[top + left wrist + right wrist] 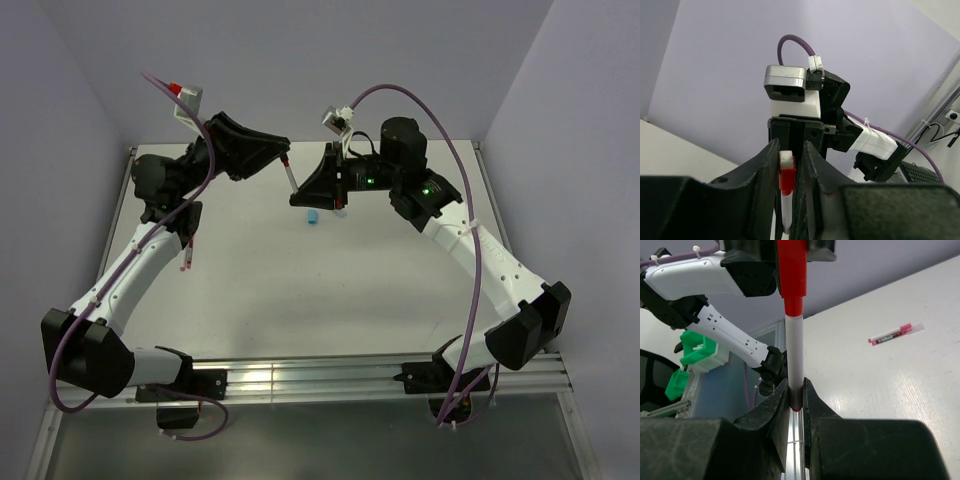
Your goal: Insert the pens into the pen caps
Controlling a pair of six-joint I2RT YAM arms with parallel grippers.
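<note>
The right gripper (796, 401) is clamped on the lower end of a white pen (794, 350), held in the air just behind the light blue cap (312, 217) lying on the table (350, 290). The left gripper (788, 165) closely flanks the pen's red cap (787, 179); whether it presses it cannot be told. A second pen (187, 258) lies well to the left of the blue cap.

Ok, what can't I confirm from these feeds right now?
- Left wrist: whether the left gripper truly clamps the red cap; its own fingers mask the contact.
- Right wrist: the cap's top, cut off by the frame edge.
- Top view: the cap-to-pen joint, too small.
</note>
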